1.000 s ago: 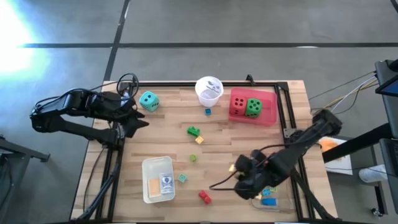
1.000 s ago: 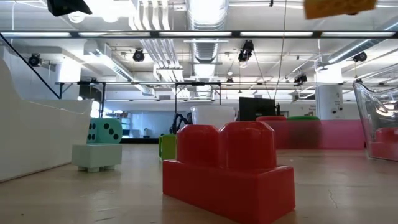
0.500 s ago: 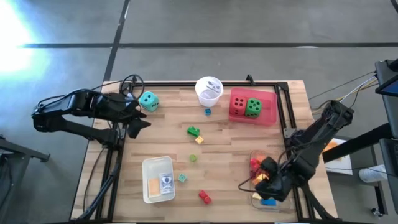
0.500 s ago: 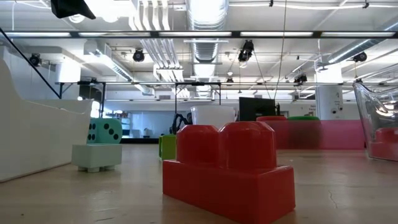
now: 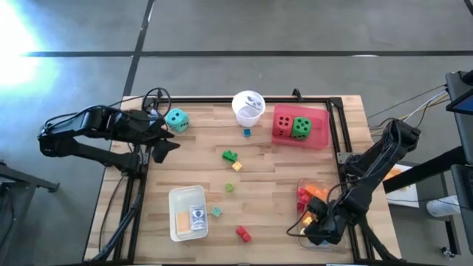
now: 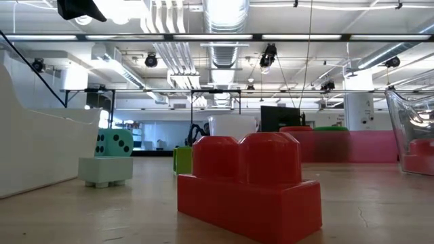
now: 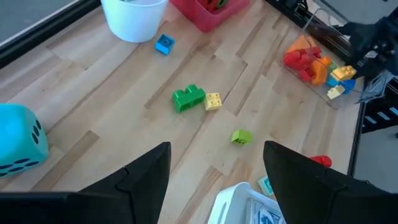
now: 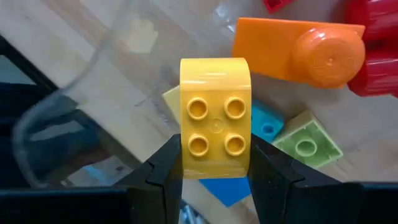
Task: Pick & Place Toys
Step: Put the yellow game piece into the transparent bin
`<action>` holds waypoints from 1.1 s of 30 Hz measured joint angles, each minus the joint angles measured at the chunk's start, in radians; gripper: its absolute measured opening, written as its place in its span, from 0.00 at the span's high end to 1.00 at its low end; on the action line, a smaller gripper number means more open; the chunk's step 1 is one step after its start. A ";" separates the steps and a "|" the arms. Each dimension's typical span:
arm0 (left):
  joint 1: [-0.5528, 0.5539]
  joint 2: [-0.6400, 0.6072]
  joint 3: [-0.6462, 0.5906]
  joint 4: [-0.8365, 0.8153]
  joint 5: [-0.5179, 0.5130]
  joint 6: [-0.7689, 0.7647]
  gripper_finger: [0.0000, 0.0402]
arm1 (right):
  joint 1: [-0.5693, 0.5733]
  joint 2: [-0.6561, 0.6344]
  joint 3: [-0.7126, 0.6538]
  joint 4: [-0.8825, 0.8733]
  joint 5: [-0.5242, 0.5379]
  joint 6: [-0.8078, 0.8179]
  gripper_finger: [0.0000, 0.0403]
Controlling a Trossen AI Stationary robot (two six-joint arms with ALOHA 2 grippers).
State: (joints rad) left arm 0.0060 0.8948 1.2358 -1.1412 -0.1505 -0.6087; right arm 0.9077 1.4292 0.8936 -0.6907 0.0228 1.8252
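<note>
Right jaws (image 8: 214,180) clamp yellow brick (image 8: 215,142), seemingly over clear tray (image 5: 303,185); left jaws (image 7: 214,171) apart.

A red brick (image 6: 247,184) is seen closest, resting on the wooden table (image 6: 81,217). A teal die (image 6: 112,143) is behind a pale brick (image 6: 104,170) farther back. A green brick (image 6: 182,159) is partly hidden behind the red brick. A white tray wall (image 6: 34,149) and a clear tray (image 6: 412,135) are seen at opposite edges. A pink tray (image 6: 339,146) and a white cup (image 6: 232,125) are located beyond.

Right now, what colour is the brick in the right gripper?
Yellow brick, best seen in the right wrist view, held by the right gripper.
</note>
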 joint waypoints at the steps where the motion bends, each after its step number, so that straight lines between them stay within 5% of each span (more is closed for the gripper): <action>1: 0.001 0.000 0.000 0.000 0.000 0.000 0.35 | 0.000 0.000 -0.014 0.014 0.000 -0.001 0.68; 28: 0.003 0.000 0.000 0.000 -0.019 -0.016 0.35 | 0.000 0.000 -0.109 0.104 -0.005 -0.026 0.68; 33: 0.003 0.000 0.000 0.000 -0.019 -0.017 0.35 | -0.001 0.000 -0.109 0.104 -0.005 -0.010 0.54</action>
State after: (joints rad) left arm 0.0093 0.8948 1.2358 -1.1412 -0.1691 -0.6254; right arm 0.9070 1.4296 0.7845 -0.5869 0.0177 1.8155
